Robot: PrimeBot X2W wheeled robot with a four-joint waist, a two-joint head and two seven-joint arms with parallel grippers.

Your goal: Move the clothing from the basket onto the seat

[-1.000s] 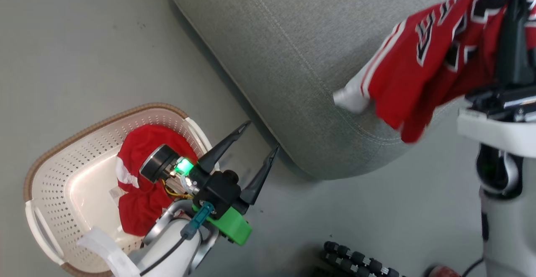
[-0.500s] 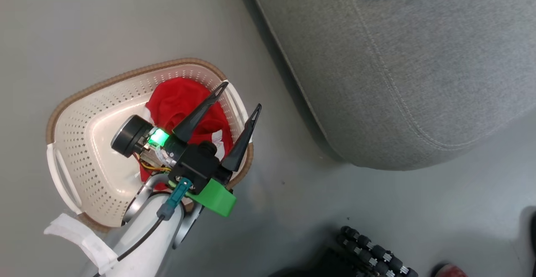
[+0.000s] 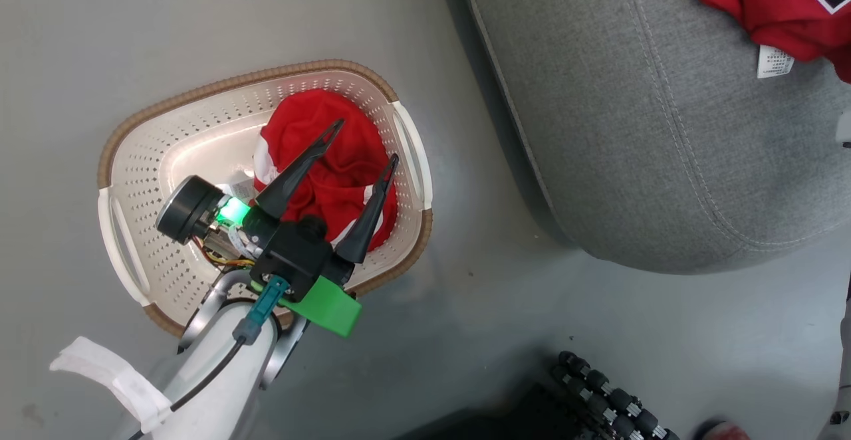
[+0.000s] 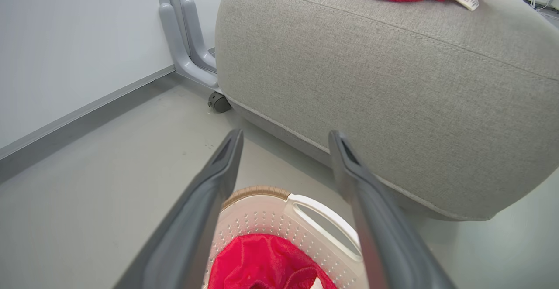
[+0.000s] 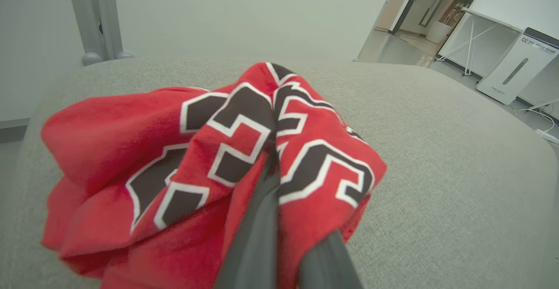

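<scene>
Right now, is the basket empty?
No: a red garment lies bunched inside the basket, beneath the open left gripper.

Shorts (image 3: 346,161) lie in the basket (image 3: 153,154), left of the seat (image 3: 631,127) bearing the jersey (image 3: 778,8).

Red jersey (image 5: 109,123) with black-white numerals, white perforated basket (image 3: 166,127), grey seat (image 3: 631,127).

Grey floor (image 3: 133,28) carries the white basket (image 3: 153,161) left, red shorts (image 3: 312,117) inside, grey seat (image 3: 631,127) just right of it. We see the red jersey (image 3: 784,14) bunched on the seat top, far right.
</scene>
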